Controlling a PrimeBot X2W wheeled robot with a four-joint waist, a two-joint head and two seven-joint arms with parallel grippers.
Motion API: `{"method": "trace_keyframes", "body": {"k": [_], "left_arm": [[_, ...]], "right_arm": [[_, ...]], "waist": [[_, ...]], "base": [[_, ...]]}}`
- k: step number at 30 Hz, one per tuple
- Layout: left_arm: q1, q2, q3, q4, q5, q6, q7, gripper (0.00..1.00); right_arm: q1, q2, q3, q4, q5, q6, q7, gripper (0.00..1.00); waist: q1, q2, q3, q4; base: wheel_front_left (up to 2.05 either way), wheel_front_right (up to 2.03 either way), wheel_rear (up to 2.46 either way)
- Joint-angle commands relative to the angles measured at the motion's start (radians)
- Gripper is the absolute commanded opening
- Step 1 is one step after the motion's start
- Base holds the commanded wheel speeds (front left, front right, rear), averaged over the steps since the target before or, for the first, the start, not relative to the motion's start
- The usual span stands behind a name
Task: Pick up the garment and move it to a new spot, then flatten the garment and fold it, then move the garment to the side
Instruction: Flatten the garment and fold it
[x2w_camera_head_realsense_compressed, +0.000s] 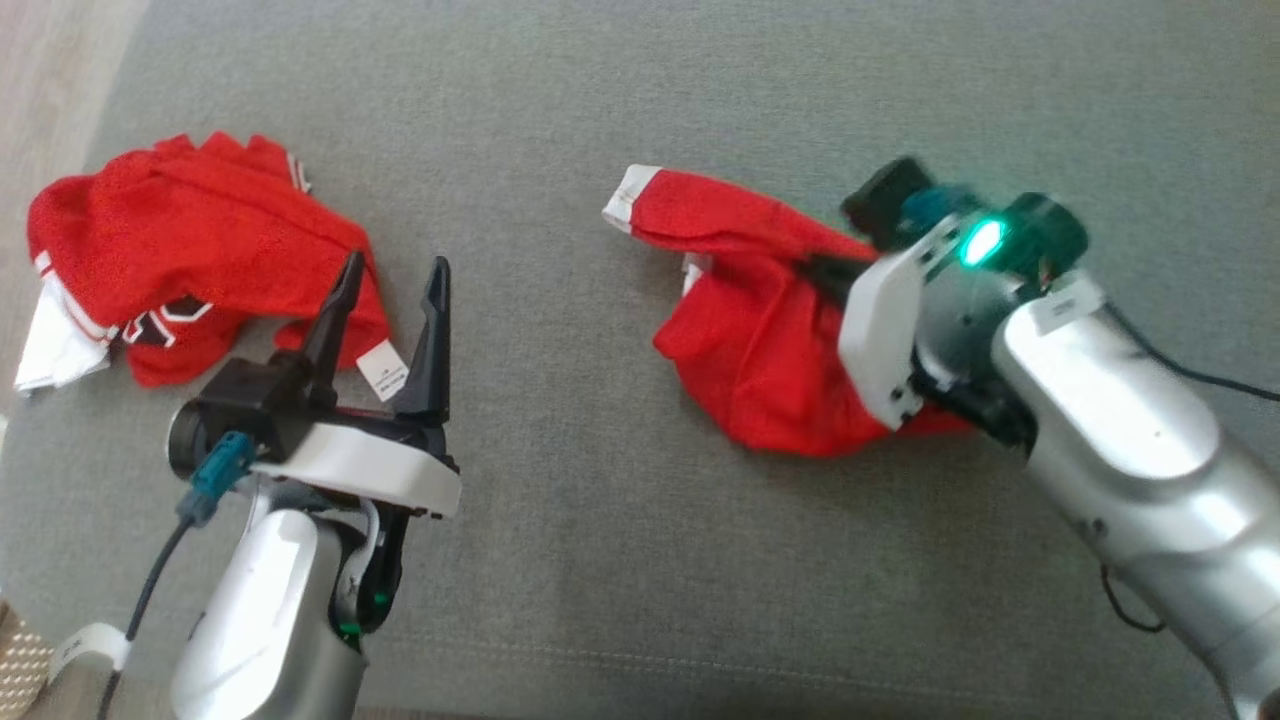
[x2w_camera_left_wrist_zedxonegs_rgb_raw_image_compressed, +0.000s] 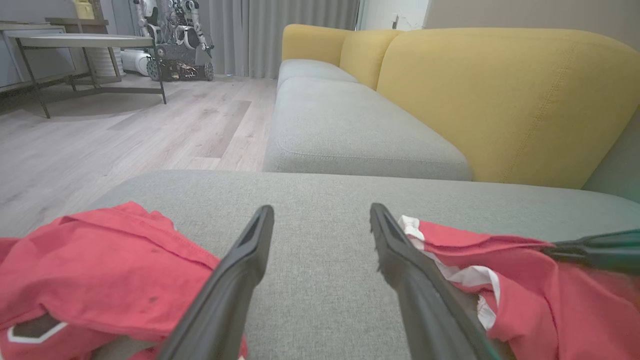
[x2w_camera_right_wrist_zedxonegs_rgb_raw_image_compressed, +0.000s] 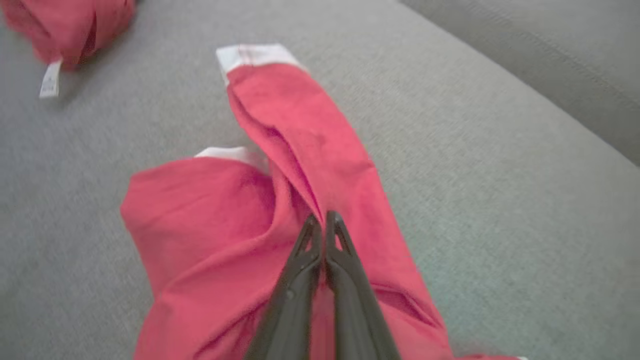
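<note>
right pincer (x2w_camera_right_wrist_zedxonegs_rgb_raw_image_compressed: 322, 217) had its two dark fingers pressed together, clamped on a raised fold of the smaller red garment (x2w_camera_head_realsense_compressed: 760, 350), which lay crumpled on the grey sofa seat (x2w_camera_head_realsense_compressed: 600, 560). in the head view that arm reached in from 4 o'clock, and the fingertips were buried in the cloth at the piece's 2 o'clock side. from the grip a long red strip ran toward 10 o'clock and ended in a white band (x2w_camera_head_realsense_compressed: 628, 195).

left pincer (x2w_camera_head_realsense_compressed: 397, 262) stood with its fingers wide apart and nothing between them, pointing toward 12 o'clock in the head view. it did not touch the seat.

the garment (x2w_camera_head_realsense_compressed: 190, 240) lay in a loose heap at 10 o'clock from the left pincer, near the seat's left edge and well apart from the smaller piece. its white sleeve (x2w_camera_head_realsense_compressed: 55, 345) stuck out at the heap's 8 o'clock corner, with part of the black print (x2w_camera_head_realsense_compressed: 160, 325) showing just beside it. the white tag (x2w_camera_head_realsense_compressed: 385, 372) lay at the heap's 4 o'clock edge, seen between the left pincer's two fingers.

in the left wrist view a yellow backrest (x2w_camera_left_wrist_zedxonegs_rgb_raw_image_compressed: 500, 100) rose at 2 o'clock beyond the seat, and a wooden floor (x2w_camera_left_wrist_zedxonegs_rgb_raw_image_compressed: 150, 125) spread toward 10 o'clock.
</note>
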Motion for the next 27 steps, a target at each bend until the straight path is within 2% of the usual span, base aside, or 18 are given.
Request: {"method": "trace_keyframes", "body": {"k": [1, 7, 12, 16, 20, 21, 23, 27], "left_arm": [[-0.035, 0.007, 0.049, -0.028, 0.012, -0.005, -0.009, 1.0], [-0.017, 0.004, 0.082, -0.034, 0.033, -0.013, -0.009, 1.0], [0.0, 0.004, 0.099, -0.04, 0.049, -0.017, -0.009, 1.0], [0.009, 0.004, 0.105, -0.04, 0.055, -0.023, -0.009, 1.0], [0.018, 0.006, 0.11, -0.039, 0.06, -0.024, -0.009, 1.0], [0.02, 0.007, 0.112, -0.039, 0.061, -0.024, -0.009, 1.0], [0.026, 0.008, 0.114, -0.038, 0.061, -0.024, -0.009, 1.0], [0.032, 0.01, 0.116, -0.035, 0.061, -0.023, -0.009, 1.0]], "right_arm": [[-0.01, -0.001, -0.045, -0.033, 0.011, -0.001, -0.035, 0.0], [0.106, 0.011, -0.247, -0.102, 0.051, -0.001, -0.128, 0.0], [0.308, 0.058, -0.461, -0.179, 0.125, -0.001, -0.169, 0.0], [0.499, 0.127, -0.62, -0.223, 0.153, -0.001, -0.192, 0.0], [0.656, 0.213, -0.734, -0.259, 0.144, -0.001, -0.206, 0.0], [0.682, 0.231, -0.754, -0.268, 0.138, -0.001, -0.208, 0.17], [0.72, 0.26, -0.779, -0.288, 0.129, -0.001, -0.21, 1.0], [0.752, 0.285, -0.815, -0.335, 0.08, -0.001, -0.255, 1.0]], "waist": [[0.0, 0.0, -0.005, -0.011], [0.0, 0.0, -0.022, -0.052], [0.0, 0.0, -0.035, -0.084], [0.0, 0.0, -0.039, -0.101], [0.0, 0.0, -0.041, -0.121], [0.0, 0.0, -0.042, -0.128], [0.0, 0.0, -0.045, -0.137], [0.0, 0.0, -0.049, -0.151]], "base": [[0.0, 0.0, 0.0], [0.0, 0.0, 0.0], [0.0, 0.0, 0.0], [0.0, 0.0, 0.0], [0.0, 0.0, 0.0], [0.0, 0.0, 0.0], [0.0, 0.0, 0.0], [0.0, 0.0, 0.0]]}}
